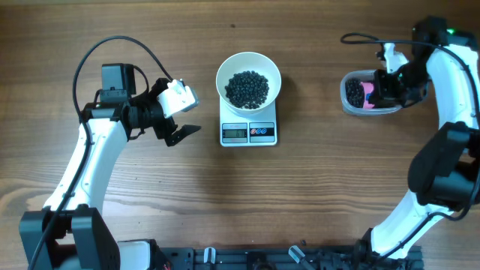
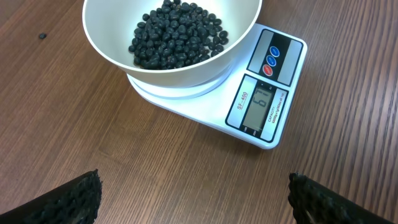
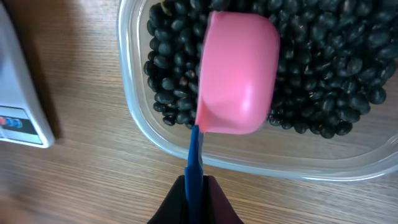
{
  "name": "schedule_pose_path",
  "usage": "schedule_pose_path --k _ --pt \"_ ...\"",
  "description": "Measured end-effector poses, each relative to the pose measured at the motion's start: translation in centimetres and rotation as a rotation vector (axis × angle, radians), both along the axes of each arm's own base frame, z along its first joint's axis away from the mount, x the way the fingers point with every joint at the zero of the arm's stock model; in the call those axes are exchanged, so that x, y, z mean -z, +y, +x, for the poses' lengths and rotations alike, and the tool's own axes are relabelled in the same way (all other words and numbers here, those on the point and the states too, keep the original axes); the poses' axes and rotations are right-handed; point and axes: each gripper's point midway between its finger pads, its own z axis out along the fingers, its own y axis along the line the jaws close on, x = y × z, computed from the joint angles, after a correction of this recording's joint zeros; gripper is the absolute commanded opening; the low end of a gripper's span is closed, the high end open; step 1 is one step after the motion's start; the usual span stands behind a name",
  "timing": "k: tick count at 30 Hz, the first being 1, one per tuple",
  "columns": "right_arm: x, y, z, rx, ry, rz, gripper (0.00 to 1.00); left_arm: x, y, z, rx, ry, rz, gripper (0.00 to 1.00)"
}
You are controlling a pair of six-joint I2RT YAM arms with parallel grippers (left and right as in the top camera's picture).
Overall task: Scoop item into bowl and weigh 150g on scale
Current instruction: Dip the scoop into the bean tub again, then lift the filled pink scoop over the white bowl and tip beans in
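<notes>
Currently beans [image 1: 247, 88] occupy the tub [image 3: 261, 163] and the bowl [image 1: 223, 69] atop the scale [image 1: 248, 133].

The bowl [image 1: 248, 60], beans [image 1: 247, 88] heaped inside, sits on the scale [image 1: 262, 120] at mid-table, the display [image 1: 235, 133] on the scale's 6 o'clock edge. The left gripper [image 2: 194, 202] hangs near the scale at 9 o'clock. Well apart at 3 o'clock lies a tub [image 3: 280, 165] of beans, a scoop [image 3: 239, 71] over them, its handle between the right gripper [image 3: 196, 199] fingers.
</notes>
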Motion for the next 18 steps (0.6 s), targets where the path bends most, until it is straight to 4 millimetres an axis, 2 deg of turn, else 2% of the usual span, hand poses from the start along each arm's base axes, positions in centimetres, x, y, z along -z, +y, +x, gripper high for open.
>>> schedule_pose_path --k 5,15,18 --pt "-0.5 -1.2 -0.1 0.062 -0.030 0.125 0.04 0.0 0.0 0.0 0.000 0.000 0.000 1.00" --pt "-2.5 -6.8 -0.9 0.252 -0.151 0.340 0.04 0.0 0.0 0.0 0.000 0.000 0.000 1.00" --pt "-3.2 -6.9 -1.1 0.251 -0.182 0.399 0.04 0.0 0.0 0.0 0.000 0.000 0.000 1.00"
